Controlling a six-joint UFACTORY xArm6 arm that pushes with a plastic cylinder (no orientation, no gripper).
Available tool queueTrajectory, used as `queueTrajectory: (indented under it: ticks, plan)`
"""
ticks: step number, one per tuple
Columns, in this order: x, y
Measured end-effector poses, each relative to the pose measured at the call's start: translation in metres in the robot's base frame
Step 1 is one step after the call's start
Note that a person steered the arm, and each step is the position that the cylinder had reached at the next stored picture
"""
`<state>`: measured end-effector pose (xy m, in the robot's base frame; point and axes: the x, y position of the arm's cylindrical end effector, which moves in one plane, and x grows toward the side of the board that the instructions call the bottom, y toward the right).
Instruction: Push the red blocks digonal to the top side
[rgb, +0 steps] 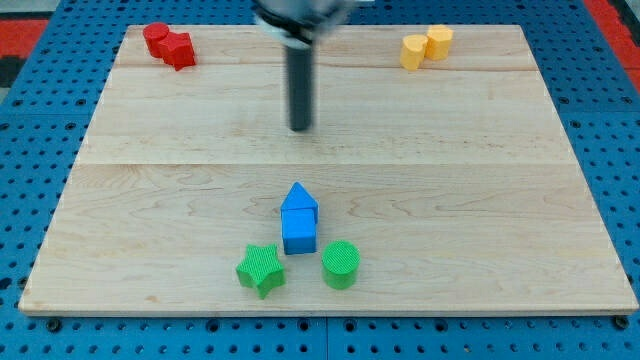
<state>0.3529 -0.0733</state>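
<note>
Pale wooden bench (480, 180), smooth with visible grain and plank seams, matt finish. The rod looks dark matt, my tip (301, 128) included. The green star block (261, 269) and green cylinder block (341, 264) show smooth tops; the blue perforated surround (30, 160) looks dotted with holes.

So the bench (480, 200) has three little clusters on it. At the view's top left corner, the two red blocks (168, 44) sit touching each other. Over at the view's top right, the two yellow blocks (425, 47) are touching too. Near the view's bottom middle, the blue pointed block (299, 200) is right behind the blue cube (299, 232). The green star (261, 269) is just below-left of the cube, and the green cylinder (341, 264) is just below-right. My tip (300, 127) is in the middle, above the blue pair, well apart from every block.
</note>
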Motion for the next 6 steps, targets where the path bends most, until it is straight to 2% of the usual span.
queueTrajectory:
  ticks: [1, 2, 3, 4, 5, 6]
  plan:
    - [-0.061, -0.133]
    - [-0.117, -0.230]
    - [-0.112, -0.230]
    - [-0.116, -0.162]
    - [-0.118, -0.143]
    - [-0.131, -0.187]
